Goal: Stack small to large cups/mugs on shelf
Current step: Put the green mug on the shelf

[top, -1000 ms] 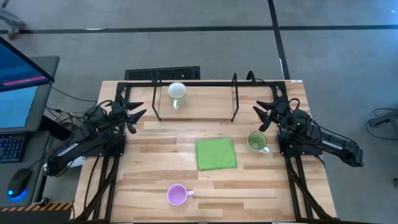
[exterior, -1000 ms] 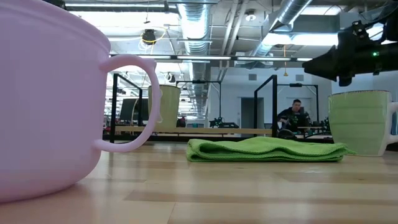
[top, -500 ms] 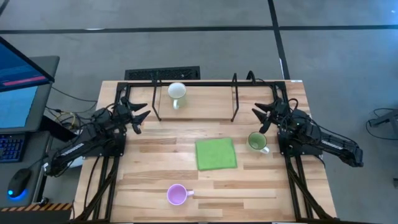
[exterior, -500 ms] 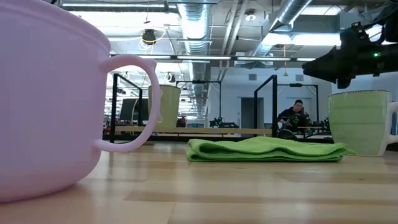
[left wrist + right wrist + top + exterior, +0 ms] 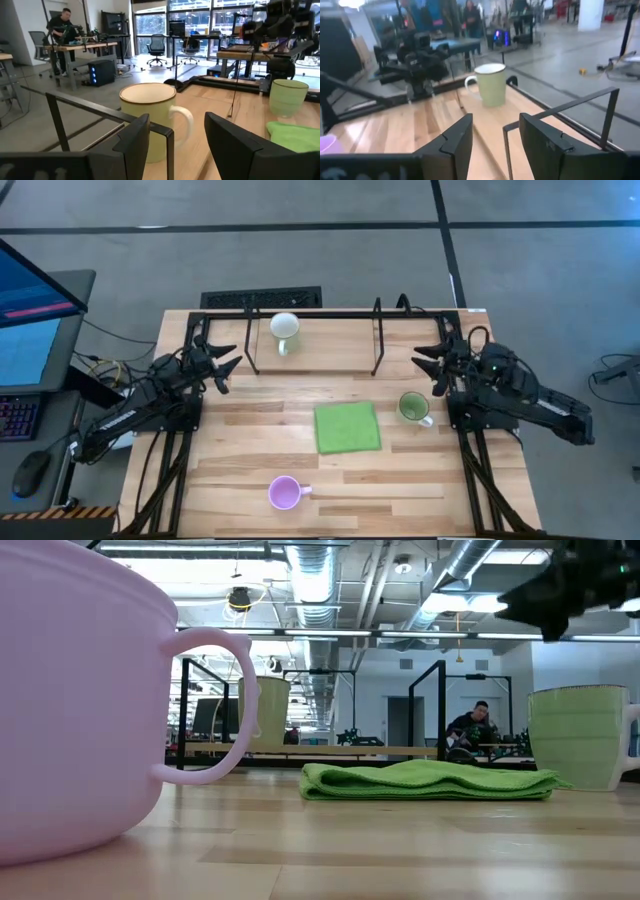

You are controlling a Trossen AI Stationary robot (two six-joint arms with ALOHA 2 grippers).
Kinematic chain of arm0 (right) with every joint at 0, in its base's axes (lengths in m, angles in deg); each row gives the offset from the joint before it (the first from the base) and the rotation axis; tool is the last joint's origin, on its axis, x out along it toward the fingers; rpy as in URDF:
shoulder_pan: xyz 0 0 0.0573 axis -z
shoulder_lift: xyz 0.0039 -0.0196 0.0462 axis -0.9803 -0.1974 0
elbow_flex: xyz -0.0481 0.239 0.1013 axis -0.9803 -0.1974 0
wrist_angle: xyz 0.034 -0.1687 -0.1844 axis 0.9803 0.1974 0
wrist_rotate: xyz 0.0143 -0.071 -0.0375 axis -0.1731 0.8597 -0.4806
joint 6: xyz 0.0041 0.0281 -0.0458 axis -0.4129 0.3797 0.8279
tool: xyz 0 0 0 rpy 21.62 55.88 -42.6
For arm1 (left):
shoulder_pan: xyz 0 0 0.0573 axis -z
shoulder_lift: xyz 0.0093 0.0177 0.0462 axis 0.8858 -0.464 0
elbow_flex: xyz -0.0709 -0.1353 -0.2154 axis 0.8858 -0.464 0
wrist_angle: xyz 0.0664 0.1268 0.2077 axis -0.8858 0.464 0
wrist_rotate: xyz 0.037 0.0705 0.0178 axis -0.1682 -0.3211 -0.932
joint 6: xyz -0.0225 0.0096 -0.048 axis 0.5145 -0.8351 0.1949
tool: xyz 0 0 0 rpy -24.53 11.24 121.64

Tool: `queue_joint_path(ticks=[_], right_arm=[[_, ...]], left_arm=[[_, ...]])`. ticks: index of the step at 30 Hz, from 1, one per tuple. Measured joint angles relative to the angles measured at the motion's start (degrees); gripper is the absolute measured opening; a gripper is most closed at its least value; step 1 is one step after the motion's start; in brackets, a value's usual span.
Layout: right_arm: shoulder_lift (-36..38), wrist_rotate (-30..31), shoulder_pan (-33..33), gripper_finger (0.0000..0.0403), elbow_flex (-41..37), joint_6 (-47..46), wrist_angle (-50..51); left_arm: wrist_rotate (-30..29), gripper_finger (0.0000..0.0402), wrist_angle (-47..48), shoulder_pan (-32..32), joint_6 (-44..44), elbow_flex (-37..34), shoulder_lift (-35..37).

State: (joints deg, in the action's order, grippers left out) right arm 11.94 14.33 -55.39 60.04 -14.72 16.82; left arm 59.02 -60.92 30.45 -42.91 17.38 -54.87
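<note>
Covering table: pale wood slats; grey floor around — left hand, right hand both parted, empty.

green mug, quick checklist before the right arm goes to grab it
1. Right hand open and empty: ok.
2. Green mug upright, on the table beside the cloth: ok.
3. Mug clear of the cloth: ok, apart.
4. Shelf has room next to the white mug: ok.
5. Left hand out of the way, at the shelf's left end: ok.
6. Mug empty: ok.
</note>
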Motion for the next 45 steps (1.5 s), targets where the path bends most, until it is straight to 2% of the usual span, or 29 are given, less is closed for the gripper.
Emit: queue_joint_path(ticks=[10, 14, 19, 24, 29, 38, 45], right_arm=[[-24.9, -1.6, -0.1, 0.0184, 24.5, 11.6, 28.0], [-32.7, -2.6, -1.4, 0.0184, 30.7, 16.5, 36.2], [-39.7, -2.6, -4.3, 0.0184, 35.9, 17.3, 42.1], [-43.6, -2.7, -7.2, 0.0184, 38.4, 17.3, 43.9], [-45.7, -2.7, -8.2, 0.0184, 39.4, 12.6, 43.6], [-46.1, -2.6, -8.1, 0.0185, 39.4, 9.4, 43.9], [-46.0, -2.6, -8.1, 0.0228, 39.4, 9.8, 43.9]], left_arm=[[-0.1, 0.0180, 1.2, 0.0, -0.2, 0.0, 0.0], [-0.4, 0.0180, 2.6, 0.0, -0.1, 0.0, 0.0], [-0.4, 0.0180, 4.8, 0.0, 0.0, 0.0, 0.0], [-0.7, 0.0180, 5.6, 0.0, 1.0, 0.0, 0.0], [-0.7, 0.0180, 5.7, 0.0, 1.6, 0.0, 0.0], [-0.7, 0.0180, 5.9, 0.0, 2.3, 0.0, 0.0], [-3.5, 0.0180, 5.9, 0.0, 2.7, 0.0, 0.0]])
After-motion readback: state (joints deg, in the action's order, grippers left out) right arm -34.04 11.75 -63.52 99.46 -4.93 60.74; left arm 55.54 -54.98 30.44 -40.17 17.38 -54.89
